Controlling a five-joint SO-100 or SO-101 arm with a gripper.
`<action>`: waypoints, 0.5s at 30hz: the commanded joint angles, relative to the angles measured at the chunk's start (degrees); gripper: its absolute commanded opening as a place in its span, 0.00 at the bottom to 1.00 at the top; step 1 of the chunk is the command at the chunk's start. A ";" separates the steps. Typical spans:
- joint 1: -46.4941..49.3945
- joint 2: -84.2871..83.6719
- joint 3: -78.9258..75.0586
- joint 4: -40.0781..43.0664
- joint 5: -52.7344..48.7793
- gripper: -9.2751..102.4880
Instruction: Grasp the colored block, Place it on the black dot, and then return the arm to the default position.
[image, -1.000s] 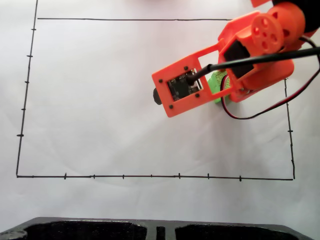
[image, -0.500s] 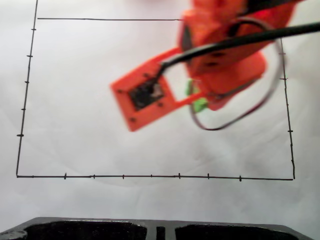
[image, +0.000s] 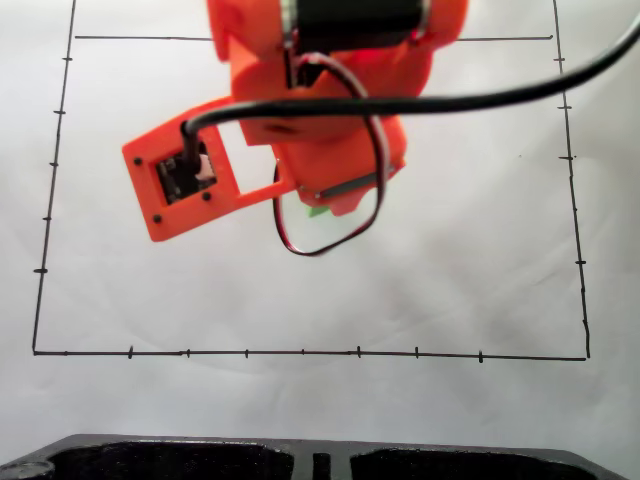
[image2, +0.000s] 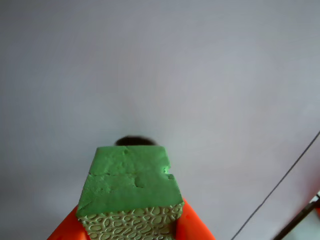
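White paper covers the table, with a thin black border rectangle (image: 300, 353) and tick marks drawn on it; a dark tray edge (image: 300, 455) runs along the bottom of the fixed view. Nearest in the wrist view, the gripper (image2: 131, 227) is clamped on the colored block (image2: 131, 177), orange fingers (image2: 192, 226) pressed against both its sides. Block is a bright green cube: top face cracked and matte, foam-like, front face pebbled. Just beyond its far edge the black dot (image2: 134, 141) peeks out, mostly hidden behind the cube, so the target lies straight ahead of the held block and very close. I can't tell if the block is off the paper or how high. In the fixed view the arm (image: 320, 90) hangs over the middle top of the rectangle, orange plastic, black motor, looped red and black cable, framed circuit board (image: 185, 175) sticking out left; just a green sliver of block shows under it. Next move looks like a small forward nudge, then lower and release.
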 joint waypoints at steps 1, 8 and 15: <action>0.79 -0.70 0.00 -1.49 -0.35 0.19; 0.79 -3.78 0.09 -2.37 -0.62 0.21; 0.97 -2.11 0.09 1.32 -2.64 0.42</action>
